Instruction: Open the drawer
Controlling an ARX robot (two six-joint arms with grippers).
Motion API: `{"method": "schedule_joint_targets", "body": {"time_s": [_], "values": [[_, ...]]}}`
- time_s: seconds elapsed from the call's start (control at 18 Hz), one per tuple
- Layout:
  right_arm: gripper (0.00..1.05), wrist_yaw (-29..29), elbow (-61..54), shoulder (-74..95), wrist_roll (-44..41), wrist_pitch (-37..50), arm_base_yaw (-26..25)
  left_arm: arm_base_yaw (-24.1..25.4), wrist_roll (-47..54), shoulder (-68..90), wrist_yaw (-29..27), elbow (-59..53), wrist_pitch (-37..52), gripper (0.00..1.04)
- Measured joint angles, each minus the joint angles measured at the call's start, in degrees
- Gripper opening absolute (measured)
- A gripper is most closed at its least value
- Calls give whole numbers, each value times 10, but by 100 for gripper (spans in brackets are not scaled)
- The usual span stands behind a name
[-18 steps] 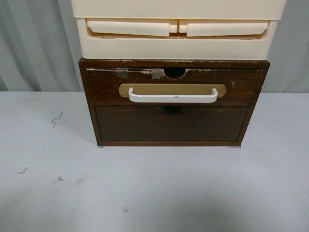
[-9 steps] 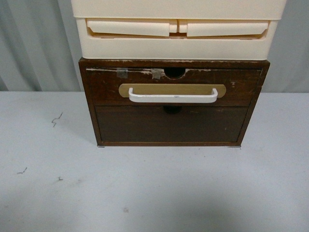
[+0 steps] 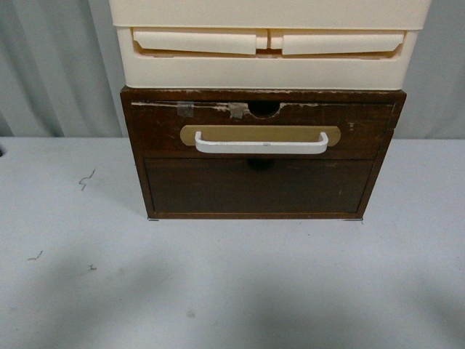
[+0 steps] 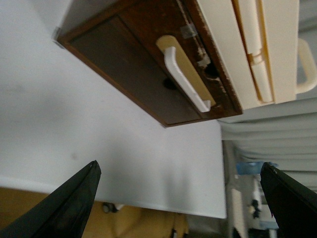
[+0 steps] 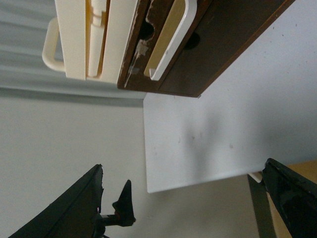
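Observation:
The drawer is the upper one in a worn dark-brown wooden chest, shut, with a white bar handle on a tan oval plate and a taped top edge with a half-round notch. It also shows in the left wrist view and the right wrist view. Neither arm shows in the front view. My left gripper is open and empty, well back from the chest above the table's edge. My right gripper is open and empty, also well back from the chest.
A plain dark-brown drawer front without a handle sits below the drawer. Cream plastic drawers stand on top of the chest. The chest rests on a white table. Grey curtains hang behind.
The front view has shifted very slightly. The drawer stays shut and nothing else has moved.

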Motion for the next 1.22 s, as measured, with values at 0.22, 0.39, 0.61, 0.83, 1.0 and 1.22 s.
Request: {"method": "schedule_joint_targets", "body": {"time_s": [0.22, 0.39, 0.61, 0.83, 1.0, 1.22], "values": [[98, 56, 99, 307, 76, 287, 31, -63, -79, 292, 3, 94, 238, 98], [98, 83, 180, 440, 77, 313, 50, -72, -94, 442, 25, 164, 286, 98], [98, 106, 269, 526, 68, 305, 78, -78, -104, 538, 40, 249, 311, 98], [98, 134, 324, 571, 54, 268, 105, -82, -114, 593, 35, 307, 308, 98], [98, 159, 365, 593, 46, 239, 120, -88, -114, 616, 37, 331, 297, 98], [98, 189, 399, 615, 35, 196, 139, -87, -114, 638, 35, 345, 289, 98]]}}
